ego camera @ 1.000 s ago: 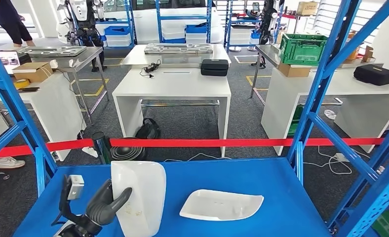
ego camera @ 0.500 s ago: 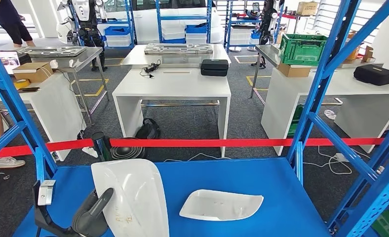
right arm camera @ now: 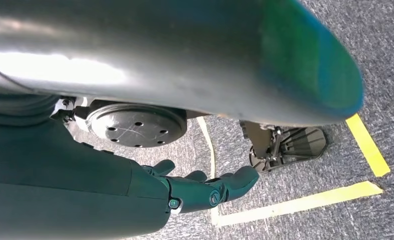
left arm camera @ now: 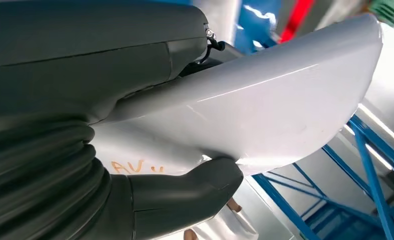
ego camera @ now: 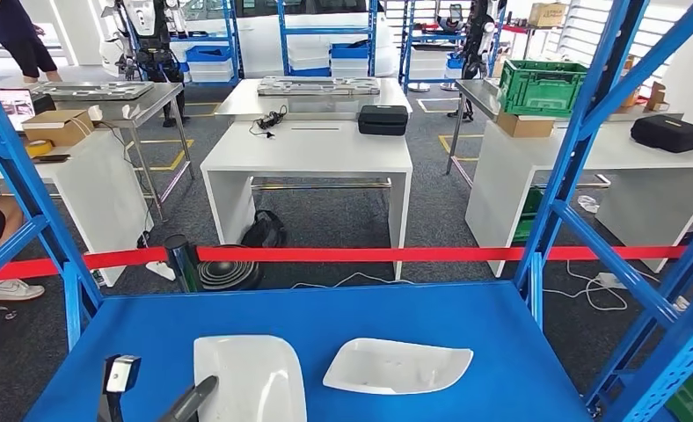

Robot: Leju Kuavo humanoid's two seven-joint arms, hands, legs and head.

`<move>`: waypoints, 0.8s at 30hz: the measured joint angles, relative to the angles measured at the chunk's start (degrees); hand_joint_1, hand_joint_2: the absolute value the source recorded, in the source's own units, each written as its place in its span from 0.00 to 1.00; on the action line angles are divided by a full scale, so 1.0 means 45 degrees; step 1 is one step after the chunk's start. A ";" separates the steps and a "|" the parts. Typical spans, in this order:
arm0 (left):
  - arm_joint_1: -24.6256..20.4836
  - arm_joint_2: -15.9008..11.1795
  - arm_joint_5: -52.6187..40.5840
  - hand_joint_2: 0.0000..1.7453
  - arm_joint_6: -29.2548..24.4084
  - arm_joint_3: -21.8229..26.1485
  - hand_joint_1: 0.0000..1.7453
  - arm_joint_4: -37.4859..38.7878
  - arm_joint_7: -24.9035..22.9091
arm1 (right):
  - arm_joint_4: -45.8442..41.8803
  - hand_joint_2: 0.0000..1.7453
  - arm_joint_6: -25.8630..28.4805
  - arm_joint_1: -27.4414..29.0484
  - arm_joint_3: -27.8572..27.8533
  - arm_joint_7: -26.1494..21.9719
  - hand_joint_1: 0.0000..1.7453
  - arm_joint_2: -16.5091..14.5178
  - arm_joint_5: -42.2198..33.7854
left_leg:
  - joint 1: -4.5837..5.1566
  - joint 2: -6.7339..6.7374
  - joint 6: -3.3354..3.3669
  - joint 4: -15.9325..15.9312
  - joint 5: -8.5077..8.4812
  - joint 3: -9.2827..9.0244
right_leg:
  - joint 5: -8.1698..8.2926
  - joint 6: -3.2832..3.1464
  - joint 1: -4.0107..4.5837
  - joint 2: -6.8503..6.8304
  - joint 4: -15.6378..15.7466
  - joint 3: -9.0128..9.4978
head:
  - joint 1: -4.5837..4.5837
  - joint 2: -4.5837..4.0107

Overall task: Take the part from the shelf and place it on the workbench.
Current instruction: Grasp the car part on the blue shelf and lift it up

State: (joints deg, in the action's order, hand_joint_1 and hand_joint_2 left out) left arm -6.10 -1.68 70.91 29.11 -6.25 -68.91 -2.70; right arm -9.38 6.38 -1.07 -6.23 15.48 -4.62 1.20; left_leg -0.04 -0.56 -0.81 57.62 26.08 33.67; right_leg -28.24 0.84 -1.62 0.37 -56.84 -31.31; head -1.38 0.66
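Item: white part [ego camera: 248,380], gripped by left hand [left arm camera: 150,145] above blue shelf [ego camera: 466,316], beside second white part [ego camera: 396,365]; right hand [right arm camera: 205,187] hanging slack, holding nothing; step: withdrawal; next: carry to desk.

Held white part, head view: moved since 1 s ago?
Yes. The held white part dropped toward the frame's bottom edge, while the other white part stayed put.

The lower edge of the head view cuts off the left hand [ego camera: 180,406] and the near end of the white part [ego camera: 248,382] it holds on the blue shelf [ego camera: 466,308]; orange lettering on the part [left arm camera: 265,100] sits half hidden behind the thumb.
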 joint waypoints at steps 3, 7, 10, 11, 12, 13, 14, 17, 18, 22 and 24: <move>0.0223 0.0029 0.0119 1.00 0.0084 -0.0057 1.00 0.0580 -0.0101 | 0.0000 0.00 0.0012 -0.0003 0.0000 -0.0001 0.00 -0.0019 0.0062 | -0.0103 0.0047 0.0171 -0.0178 -0.0141 -0.0055 | -0.0323 0.0099 0.0010 -0.0010 -0.0369 -0.0138 | 0.0021 0.0000; 0.0361 0.0106 0.0138 1.00 0.0112 -0.0089 1.00 0.1126 -0.0109 | 0.0000 0.00 0.0019 0.0009 0.0000 0.0002 0.00 -0.0019 0.0083 | -0.0121 0.0108 0.0264 -0.0153 -0.0188 0.0036 | -0.1852 0.0157 0.0023 -0.0025 -0.3370 -0.1461 | 0.0096 0.0000; 0.0434 0.0141 0.0220 1.00 0.0069 -0.0091 1.00 0.1350 -0.0164 | 0.0000 0.00 0.0024 0.0011 0.0000 0.0000 0.00 -0.0016 0.0109 | -0.0151 0.0107 0.0220 0.0060 -0.0171 0.0219 | -0.1226 0.0164 -0.0013 -0.0033 -0.2819 -0.1092 | 0.0118 0.0000; 0.0460 0.0177 0.0299 1.00 0.0036 -0.0094 1.00 0.1425 -0.0209 | 0.0000 0.00 0.0028 -0.0008 0.0000 -0.0001 0.00 -0.0015 0.0142 | -0.0168 0.0099 0.0169 0.0152 -0.0158 0.0282 | -0.0927 0.0143 -0.0023 -0.0038 -0.1920 -0.0611 | 0.0125 0.0000; 0.0505 0.0232 0.0398 1.00 -0.0002 -0.0098 1.00 0.1517 -0.0253 | -0.0001 0.00 0.0030 -0.0022 0.0000 -0.0001 0.00 -0.0013 0.0180 | -0.0170 0.0085 0.0092 0.0228 -0.0151 0.0332 | -0.0649 0.0096 0.0003 -0.0024 -0.1219 -0.0213 | 0.0131 0.0000; 0.0570 0.0311 0.0497 1.00 -0.0032 -0.0119 1.00 0.1630 -0.0278 | -0.0001 0.00 0.0033 -0.0035 0.0000 -0.0008 0.00 -0.0012 0.0223 | -0.0164 0.0071 0.0000 0.0289 -0.0148 0.0359 | -0.0514 0.0026 0.0032 -0.0009 -0.0768 0.0026 | 0.0134 0.0000; 0.0654 0.0408 0.0586 1.00 -0.0042 -0.0153 1.00 0.1770 -0.0271 | -0.0001 0.00 0.0034 -0.0047 0.0000 -0.0016 0.00 -0.0012 0.0280 | -0.0151 0.0060 -0.0104 0.0326 -0.0165 0.0383 | -0.0519 -0.0068 0.0069 0.0009 -0.0613 0.0081 | 0.0130 0.0000; 0.0967 0.0664 0.0828 1.00 0.0065 -0.0325 1.00 0.2368 -0.0123 | 0.0000 0.00 0.0000 -0.0053 0.0002 -0.0030 0.00 -0.0013 0.0512 | -0.0159 0.0045 -0.0409 0.0346 -0.0208 0.0471 | -0.0374 -0.0391 0.0077 0.0013 -0.0559 -0.0077 | 0.0090 0.0000; 0.1070 0.0715 0.0873 1.00 0.0164 -0.0385 1.00 0.2598 -0.0037 | 0.0000 0.00 -0.0036 -0.0051 0.0007 -0.0030 0.00 -0.0010 0.0625 | -0.0175 0.0049 -0.0483 0.0518 0.0007 0.0561 | -0.0276 -0.0494 0.0058 0.0004 -0.0516 -0.0135 | 0.0058 0.0000; 0.1351 0.0834 0.0778 1.00 0.0597 -0.0600 1.00 0.3454 0.0466 | 0.0000 0.00 -0.0191 -0.0047 0.0128 -0.0030 0.00 0.0033 0.1107 | -0.0201 0.0066 -0.0632 0.3094 0.1919 0.1318 | 0.0050 -0.0676 0.0097 -0.0034 -0.0495 -0.0508 | -0.0056 0.0000; 0.1482 0.0877 0.0636 1.00 0.0636 -0.0629 1.00 0.3702 0.0560 | 0.0000 0.00 -0.0228 -0.0046 0.0211 -0.0030 0.00 0.0058 0.1244 | -0.0199 0.0066 -0.0626 0.3501 0.2005 0.1111 | 0.0194 -0.0662 0.0133 -0.0040 -0.0529 -0.0727 | -0.0075 0.0000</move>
State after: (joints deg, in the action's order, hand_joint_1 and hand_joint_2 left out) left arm 0.57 2.26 73.78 31.97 -9.08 -52.25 -0.18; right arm -9.38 5.35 -1.28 -5.28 15.34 -4.36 6.80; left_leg -0.94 -0.26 -3.63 73.37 35.10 38.67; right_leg -27.37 -2.14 -1.02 0.19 -59.22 -34.58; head -1.72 0.66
